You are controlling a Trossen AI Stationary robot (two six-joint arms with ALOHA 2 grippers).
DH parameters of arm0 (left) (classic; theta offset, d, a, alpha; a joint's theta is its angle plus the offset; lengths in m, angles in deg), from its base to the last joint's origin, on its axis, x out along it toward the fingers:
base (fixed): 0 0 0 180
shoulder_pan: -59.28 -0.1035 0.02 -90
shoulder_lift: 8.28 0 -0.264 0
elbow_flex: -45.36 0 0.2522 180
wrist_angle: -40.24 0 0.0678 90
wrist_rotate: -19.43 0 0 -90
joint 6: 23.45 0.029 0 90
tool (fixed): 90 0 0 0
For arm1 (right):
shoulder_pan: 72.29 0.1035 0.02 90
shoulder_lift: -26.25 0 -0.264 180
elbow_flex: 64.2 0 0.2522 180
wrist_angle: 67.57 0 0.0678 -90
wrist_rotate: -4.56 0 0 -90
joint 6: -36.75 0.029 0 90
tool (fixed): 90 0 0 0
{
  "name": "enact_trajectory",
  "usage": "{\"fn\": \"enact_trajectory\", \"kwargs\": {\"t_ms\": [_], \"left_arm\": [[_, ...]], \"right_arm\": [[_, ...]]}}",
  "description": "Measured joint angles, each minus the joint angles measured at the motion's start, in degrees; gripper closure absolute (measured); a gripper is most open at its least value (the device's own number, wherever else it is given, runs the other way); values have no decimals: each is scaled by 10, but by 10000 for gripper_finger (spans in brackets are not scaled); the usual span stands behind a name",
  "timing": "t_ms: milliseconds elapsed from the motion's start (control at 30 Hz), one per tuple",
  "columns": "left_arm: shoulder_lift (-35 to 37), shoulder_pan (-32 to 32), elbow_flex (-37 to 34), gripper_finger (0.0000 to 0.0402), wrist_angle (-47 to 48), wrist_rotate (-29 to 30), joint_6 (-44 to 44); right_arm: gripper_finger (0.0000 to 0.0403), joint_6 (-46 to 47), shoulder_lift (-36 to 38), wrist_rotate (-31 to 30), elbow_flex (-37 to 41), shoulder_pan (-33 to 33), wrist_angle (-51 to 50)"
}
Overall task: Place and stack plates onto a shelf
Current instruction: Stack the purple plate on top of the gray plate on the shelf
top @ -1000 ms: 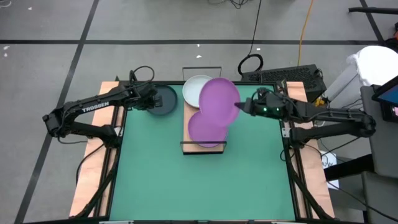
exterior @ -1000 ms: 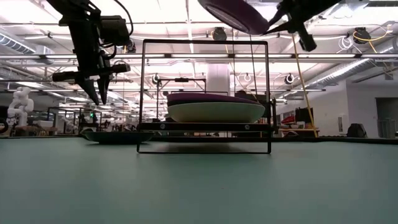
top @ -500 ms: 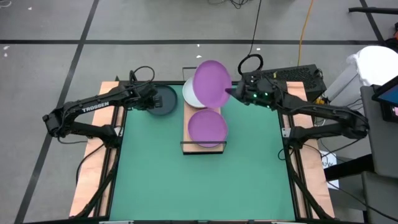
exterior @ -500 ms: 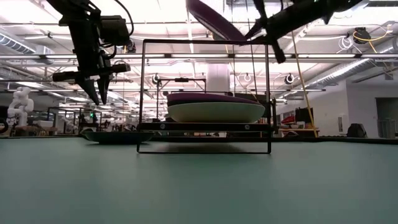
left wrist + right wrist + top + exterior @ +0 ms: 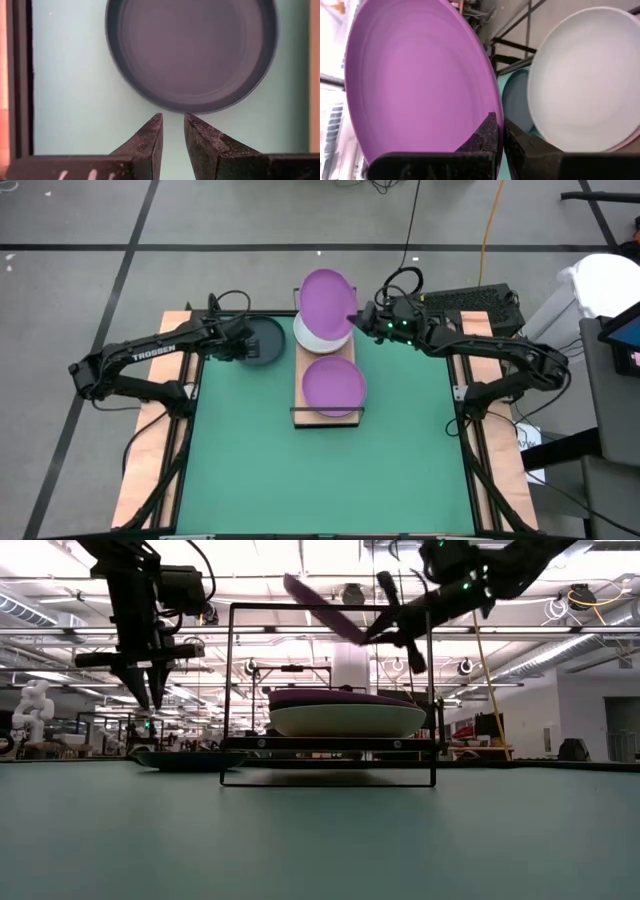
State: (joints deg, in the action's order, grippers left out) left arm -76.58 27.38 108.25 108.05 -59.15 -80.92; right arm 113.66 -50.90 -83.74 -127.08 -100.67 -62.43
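Progress: partly done. The shelf (image 5: 328, 370) already carries at least three plates; another is in the air and one more waits on the table. I judge that at least these two are left to place. More plates are not visible.

Table (image 5: 330, 470): green mat. It holds the shelf in the far middle part and one dark plate beside it, on the left arm's side.

Shelf: long wood board with black wire ends. On its near half lies a purple plate (image 5: 334, 385), flat. On its far half lies a white plate (image 5: 316, 336), flat, partly covered from above by the carried plate. In the low view the purple plate sits on another white plate inside the wire frame.

Carried plate (image 5: 327, 302): purple, tilted steeply, in the air above the far end of the shelf and over the white plate. It is not yet set down.

Right gripper (image 5: 361, 318): fingers pinched shut on the rim of the carried plate, at the far right side of the shelf.

Dark plate (image 5: 260, 340): grey, flat on the table just left of the shelf. Nothing lies in it.

Left gripper (image 5: 173, 131): hangs above the near rim of the dark plate, fingers narrow with a small gap, holding nothing.

Next, as I judge: level the carried plate and lower it onto the white one.
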Motion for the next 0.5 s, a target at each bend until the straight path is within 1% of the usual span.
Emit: {"fn": "enact_trajectory", "kwargs": {"t_ms": [233,500], "left_arm": [[0,13,0,318,29,0,-1],[0,19,0,318,28,-11,-26]], "right_arm": [[403,5,-53,0,0,-11,2],[403,-29,-98,-2,0,-13,1]]}}
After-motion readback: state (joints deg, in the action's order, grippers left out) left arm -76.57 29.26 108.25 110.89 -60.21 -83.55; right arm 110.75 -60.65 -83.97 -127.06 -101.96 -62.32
